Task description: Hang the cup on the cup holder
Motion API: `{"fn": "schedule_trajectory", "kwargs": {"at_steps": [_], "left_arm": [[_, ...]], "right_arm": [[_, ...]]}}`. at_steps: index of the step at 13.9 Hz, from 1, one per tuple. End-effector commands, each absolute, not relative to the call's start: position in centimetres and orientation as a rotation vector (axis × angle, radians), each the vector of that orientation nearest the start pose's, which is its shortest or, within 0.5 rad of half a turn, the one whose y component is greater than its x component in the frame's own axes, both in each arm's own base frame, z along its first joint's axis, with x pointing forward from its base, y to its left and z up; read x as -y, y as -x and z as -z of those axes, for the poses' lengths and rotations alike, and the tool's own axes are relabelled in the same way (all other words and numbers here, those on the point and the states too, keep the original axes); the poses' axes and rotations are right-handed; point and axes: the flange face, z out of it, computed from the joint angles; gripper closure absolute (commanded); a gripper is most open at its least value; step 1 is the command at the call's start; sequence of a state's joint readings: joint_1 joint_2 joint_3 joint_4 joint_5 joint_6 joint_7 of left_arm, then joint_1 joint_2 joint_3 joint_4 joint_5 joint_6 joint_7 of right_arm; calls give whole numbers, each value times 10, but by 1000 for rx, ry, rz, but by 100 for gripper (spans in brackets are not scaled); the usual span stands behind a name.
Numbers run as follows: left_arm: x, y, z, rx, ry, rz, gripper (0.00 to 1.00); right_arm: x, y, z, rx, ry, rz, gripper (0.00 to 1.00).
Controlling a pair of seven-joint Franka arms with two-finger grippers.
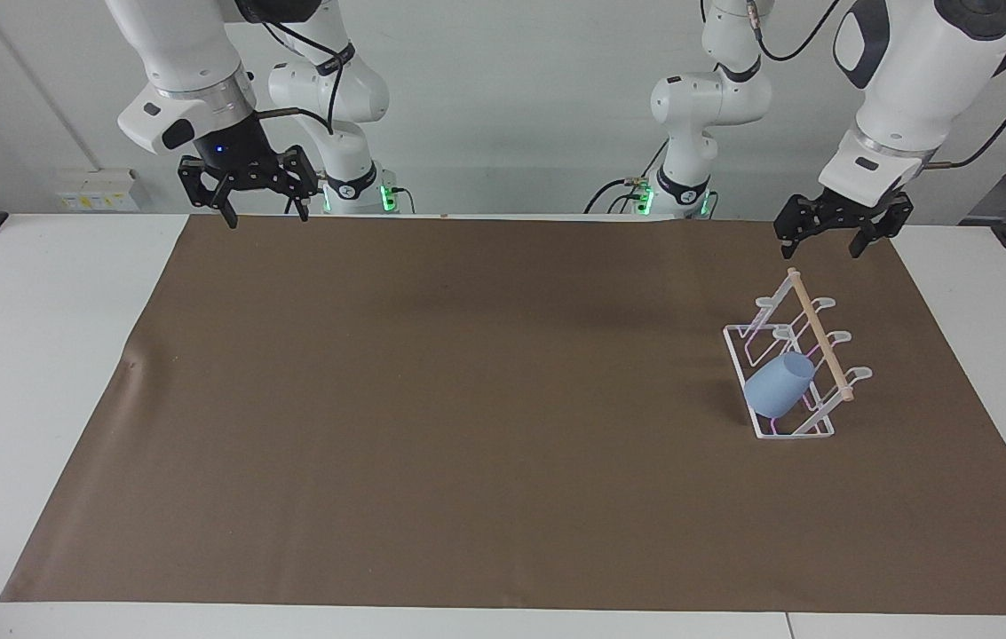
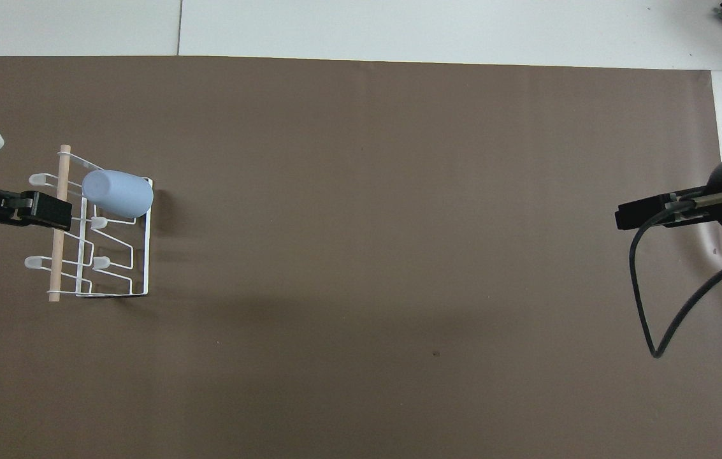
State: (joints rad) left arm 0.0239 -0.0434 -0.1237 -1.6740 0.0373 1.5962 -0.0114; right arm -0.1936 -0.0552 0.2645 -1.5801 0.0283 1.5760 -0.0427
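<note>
Blue cup hangs on the white wire rack

Light-blue and matte, the small handleless tapered cup hangs tilted on a looped prong of the cup holder, a white wire rack with a slanted frame and a light wooden rod along its top. The cup sits at the end of the rack farther from the robots, free of both claws. The rack stands on the brown mat that covers the white bench, toward the left arm's end.

The left claw hangs in the air high over the rod side of the rack, clear of it, its fingers spread wide and holding nothing. The right arm waits with the right claw raised over its own end of the mat, fingers also wide and empty.
</note>
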Motion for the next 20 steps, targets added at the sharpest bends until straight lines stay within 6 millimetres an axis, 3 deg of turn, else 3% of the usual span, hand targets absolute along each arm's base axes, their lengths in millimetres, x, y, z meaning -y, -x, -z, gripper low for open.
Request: {"fn": "schedule_trajectory", "kwargs": {"at_steps": [1,3,7,11,20], "left_arm": [[58,-537,-602,-160,3119,-74,0],[55,-536,-604,-170,3119,-67,0],[66,-536,-629,-194,3125,-2,0],[60,-535,-644,-168,3177,25,0],[55,-530,-640,-222,3168,35,0]], "right_arm": [[-38,-534,-648,180,3124,104,0],[-34,-534,-647,170,3125,97,0],[-28,-533,-647,153,3127,87,0],[-23,-534,-647,137,3126,90,0],[-24,-533,-648,139,3126,85,0]]}}
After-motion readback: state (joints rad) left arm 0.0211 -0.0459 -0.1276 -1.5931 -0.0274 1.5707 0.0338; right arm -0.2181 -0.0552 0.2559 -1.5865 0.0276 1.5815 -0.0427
